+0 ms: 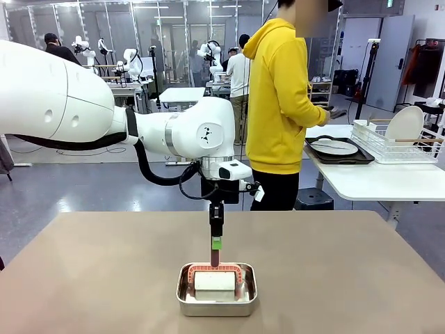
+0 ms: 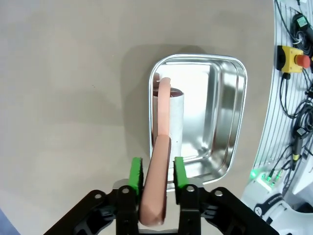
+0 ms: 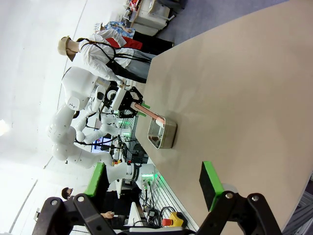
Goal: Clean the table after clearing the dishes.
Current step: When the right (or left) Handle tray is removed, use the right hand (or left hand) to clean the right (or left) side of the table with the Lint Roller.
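left gripper (image 2: 157,170): jaws closing on the pink handle (image 2: 162,117) rising from the white block (image 1: 214,284) in the steel pan (image 1: 217,307).
table (image 1: 90,271): pan set at its near middle.
dishes (image 1: 335,147): plate on a dark tray, set on the white side table (image 1: 375,182).
right gripper (image 3: 154,182): jaws spread wide over the table.

White rounded arm (image 1: 188,132), black cable (image 1: 154,178), black jaws, green pads (image 2: 135,172)

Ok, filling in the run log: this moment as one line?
left gripper closing on pink handle of tool in steel pan | right gripper open above table | plate tray on white side table
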`<state>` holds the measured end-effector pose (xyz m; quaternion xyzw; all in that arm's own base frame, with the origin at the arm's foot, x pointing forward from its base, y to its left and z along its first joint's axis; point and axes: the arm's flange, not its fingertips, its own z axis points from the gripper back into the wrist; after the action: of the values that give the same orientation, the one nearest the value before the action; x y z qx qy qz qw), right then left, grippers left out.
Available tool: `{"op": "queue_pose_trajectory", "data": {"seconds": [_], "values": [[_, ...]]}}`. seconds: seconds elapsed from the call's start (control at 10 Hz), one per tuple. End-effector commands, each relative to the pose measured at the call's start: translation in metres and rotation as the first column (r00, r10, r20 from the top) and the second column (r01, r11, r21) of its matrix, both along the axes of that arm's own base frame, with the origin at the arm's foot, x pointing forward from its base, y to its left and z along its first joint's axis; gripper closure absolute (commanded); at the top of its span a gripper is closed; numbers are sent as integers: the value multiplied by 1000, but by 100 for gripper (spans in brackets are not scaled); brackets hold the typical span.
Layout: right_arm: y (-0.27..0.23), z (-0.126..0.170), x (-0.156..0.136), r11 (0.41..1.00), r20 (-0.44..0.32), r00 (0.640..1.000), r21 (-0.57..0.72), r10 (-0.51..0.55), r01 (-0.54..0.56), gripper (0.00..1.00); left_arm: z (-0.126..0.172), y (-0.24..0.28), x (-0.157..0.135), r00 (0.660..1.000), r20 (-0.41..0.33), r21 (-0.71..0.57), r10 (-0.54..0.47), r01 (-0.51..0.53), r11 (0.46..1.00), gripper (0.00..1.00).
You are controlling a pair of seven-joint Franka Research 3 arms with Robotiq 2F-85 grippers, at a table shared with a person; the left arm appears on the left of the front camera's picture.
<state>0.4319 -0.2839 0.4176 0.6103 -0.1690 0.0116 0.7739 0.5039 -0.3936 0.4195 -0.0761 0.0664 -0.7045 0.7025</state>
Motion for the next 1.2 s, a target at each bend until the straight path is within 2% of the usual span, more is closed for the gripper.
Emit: {"op": "queue_pose_trajectory", "data": {"seconds": [0.0,0.2,0.6,0.8,1.0,1.1], "values": [[6,3,-4,1000,-2,1000,5,-9,9,5,2,10,-11,1000,12,28,-7,7,1000,85],[6,3,-4,1000,-2,1000,5,-9,9,5,1,12,-10,1000,1,28,-6,6,1000,100],[6,3,-4,1000,-2,1000,5,-9,9,5,8,9,-14,1000,7,26,-1,1,1000,98],[6,3,-4,1000,-2,1000,5,-9,9,5,47,15,-27,985,67,17,157,-158,987,100],[6,3,-4,1000,-2,1000,5,-9,9,5,94,30,-51,960,117,6,254,-256,967,100],[6,3,-4,1000,-2,1000,5,-9,9,5,114,39,-58,930,123,-38,345,-343,938,100]]}}
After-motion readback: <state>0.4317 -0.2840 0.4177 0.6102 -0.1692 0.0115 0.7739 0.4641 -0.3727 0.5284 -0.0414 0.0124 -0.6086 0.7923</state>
